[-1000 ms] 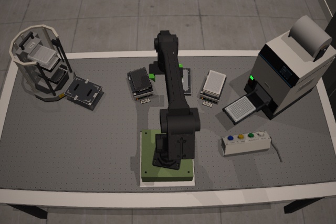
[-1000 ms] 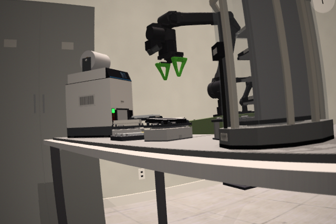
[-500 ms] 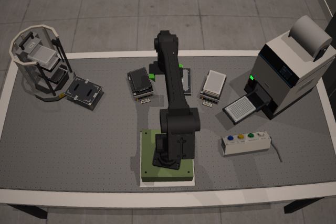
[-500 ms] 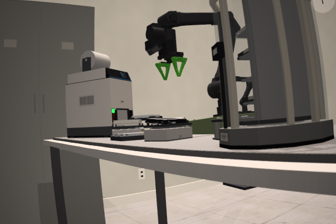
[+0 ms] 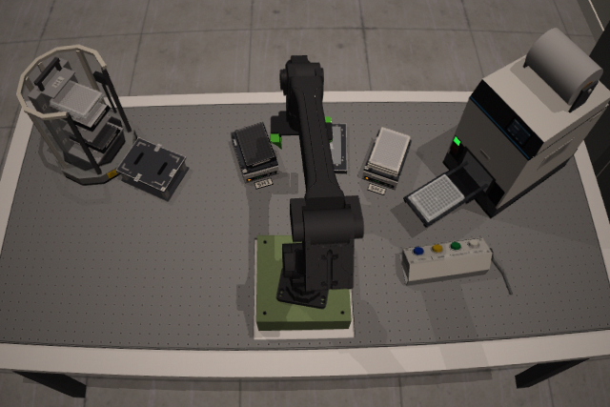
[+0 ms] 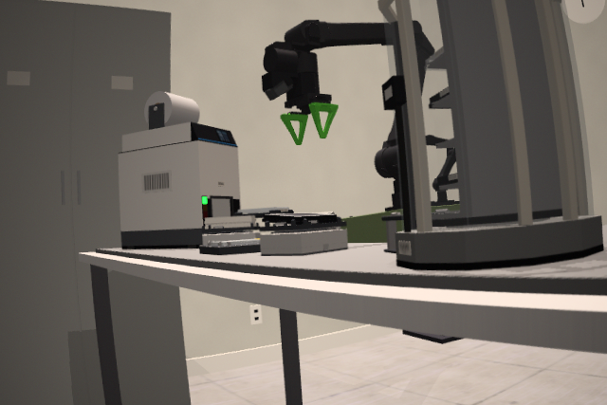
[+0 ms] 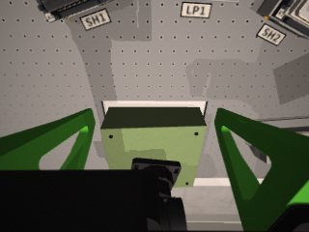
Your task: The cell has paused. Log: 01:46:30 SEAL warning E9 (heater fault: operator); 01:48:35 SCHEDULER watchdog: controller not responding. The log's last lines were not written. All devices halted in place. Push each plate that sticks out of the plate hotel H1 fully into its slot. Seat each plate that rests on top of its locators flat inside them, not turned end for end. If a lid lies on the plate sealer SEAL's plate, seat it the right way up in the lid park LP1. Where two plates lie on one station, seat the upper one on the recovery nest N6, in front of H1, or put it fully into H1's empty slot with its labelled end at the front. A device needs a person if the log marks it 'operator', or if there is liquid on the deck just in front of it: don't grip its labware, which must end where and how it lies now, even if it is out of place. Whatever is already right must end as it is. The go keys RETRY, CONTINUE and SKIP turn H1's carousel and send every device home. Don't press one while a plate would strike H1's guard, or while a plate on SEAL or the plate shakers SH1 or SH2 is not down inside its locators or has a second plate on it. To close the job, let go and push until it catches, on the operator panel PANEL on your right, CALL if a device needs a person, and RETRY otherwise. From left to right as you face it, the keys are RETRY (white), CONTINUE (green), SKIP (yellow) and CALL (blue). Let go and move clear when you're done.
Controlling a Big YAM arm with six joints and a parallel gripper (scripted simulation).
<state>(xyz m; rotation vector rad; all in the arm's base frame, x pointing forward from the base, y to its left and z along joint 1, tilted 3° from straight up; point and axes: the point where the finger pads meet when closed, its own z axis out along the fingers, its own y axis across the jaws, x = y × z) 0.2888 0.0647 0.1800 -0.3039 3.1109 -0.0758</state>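
Note:
My gripper is open and empty, high above the deck between shaker SH1 and lid park LP1; its green fingers frame the arm's base in the wrist view. SH1 carries a dark plate. SH2 carries a white plate. Plate hotel H1 stands at the far left, with a white plate jutting from an upper slot and a dark plate lower down. Nest N6 in front of H1 is empty. SEAL has a white plate on its tray.
PANEL sits front right with blue, yellow, green and white keys. The arm's green base is at the centre front. Labels SH1, LP1 and SH2 show in the wrist view.

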